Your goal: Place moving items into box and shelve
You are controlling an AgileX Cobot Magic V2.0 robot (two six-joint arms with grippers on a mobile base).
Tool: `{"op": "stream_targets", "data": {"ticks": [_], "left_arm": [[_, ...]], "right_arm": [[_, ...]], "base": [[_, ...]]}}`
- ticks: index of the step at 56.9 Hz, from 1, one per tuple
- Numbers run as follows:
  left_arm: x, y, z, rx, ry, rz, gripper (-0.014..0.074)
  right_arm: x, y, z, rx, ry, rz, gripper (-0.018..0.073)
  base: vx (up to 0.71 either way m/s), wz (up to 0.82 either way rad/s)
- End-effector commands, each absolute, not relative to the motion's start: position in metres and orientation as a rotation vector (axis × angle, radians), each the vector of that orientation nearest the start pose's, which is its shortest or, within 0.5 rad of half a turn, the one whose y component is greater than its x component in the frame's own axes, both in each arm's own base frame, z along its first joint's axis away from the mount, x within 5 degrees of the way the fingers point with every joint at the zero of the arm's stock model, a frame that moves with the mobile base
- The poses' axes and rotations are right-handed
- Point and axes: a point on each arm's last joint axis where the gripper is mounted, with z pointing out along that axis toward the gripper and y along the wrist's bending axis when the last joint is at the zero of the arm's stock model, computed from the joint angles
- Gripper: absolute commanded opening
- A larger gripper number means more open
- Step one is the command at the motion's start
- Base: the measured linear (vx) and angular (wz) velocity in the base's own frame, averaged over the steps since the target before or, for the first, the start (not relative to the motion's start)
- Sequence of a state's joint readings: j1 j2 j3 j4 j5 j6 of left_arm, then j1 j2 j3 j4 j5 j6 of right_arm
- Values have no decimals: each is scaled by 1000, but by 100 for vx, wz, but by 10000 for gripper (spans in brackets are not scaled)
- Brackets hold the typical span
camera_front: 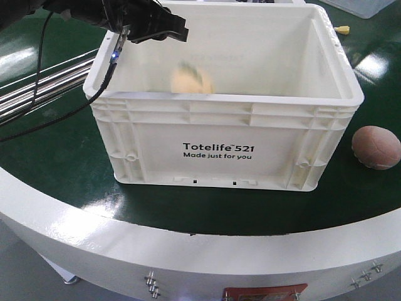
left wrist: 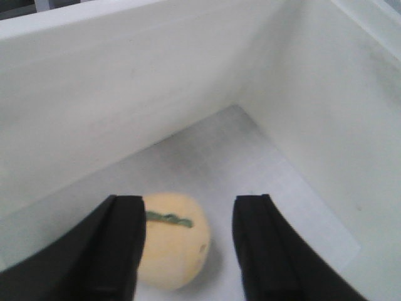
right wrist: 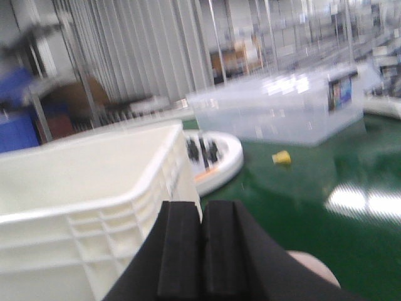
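A white Totelife crate stands on the green table. A pale yellow round fruit, blurred, is inside it; in the left wrist view the fruit with a green stem mark is falling toward the crate floor below the jaws. My left gripper is open over the crate's left side and also shows in the front view. My right gripper is shut and empty, beside the crate's right wall. A brown ball lies on the table right of the crate; its edge shows in the right wrist view.
A small yellow piece lies on the table at the back right, also seen in the right wrist view. A clear plastic bin stands behind. Metal rails run at the left. The white table rim curves along the front.
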State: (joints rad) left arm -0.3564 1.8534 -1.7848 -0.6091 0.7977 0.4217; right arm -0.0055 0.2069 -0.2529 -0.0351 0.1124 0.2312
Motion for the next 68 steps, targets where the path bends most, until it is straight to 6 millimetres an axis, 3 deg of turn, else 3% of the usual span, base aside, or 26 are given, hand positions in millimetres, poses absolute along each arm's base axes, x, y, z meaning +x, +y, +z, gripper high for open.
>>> {"op": "stream_targets", "data": {"ticks": [1, 12, 17, 29, 37, 44, 55, 68], "left_arm": [[375, -182, 399, 533, 2072, -720, 554], [356, -165, 423, 503, 2086, -587, 535], [343, -154, 438, 404, 2106, -546, 526], [317, -124, 466, 337, 2090, -299, 521], [308, -111, 473, 295, 2101, -182, 521], [306, -109, 474, 281, 2102, -173, 521], [306, -112, 474, 281, 2097, -212, 521], [307, -112, 476, 278, 2078, -217, 521]], "right_arm": [[85, -1, 308, 120, 1562, 95, 86], [147, -8, 345, 89, 1838, -44, 149], [174, -11, 357, 84, 1938, -107, 209], [245, -18, 367, 82, 2128, -211, 362], [287, -26, 344, 68, 2330, -341, 401], [314, -36, 309, 125, 2508, -354, 401], [335, -68, 262, 262, 2628, -202, 401], [348, -79, 244, 223, 2606, -121, 401]], "base": [[0, 0], [0, 0], [0, 0], [0, 0], [0, 0], [0, 0], [0, 0], [0, 0]]}}
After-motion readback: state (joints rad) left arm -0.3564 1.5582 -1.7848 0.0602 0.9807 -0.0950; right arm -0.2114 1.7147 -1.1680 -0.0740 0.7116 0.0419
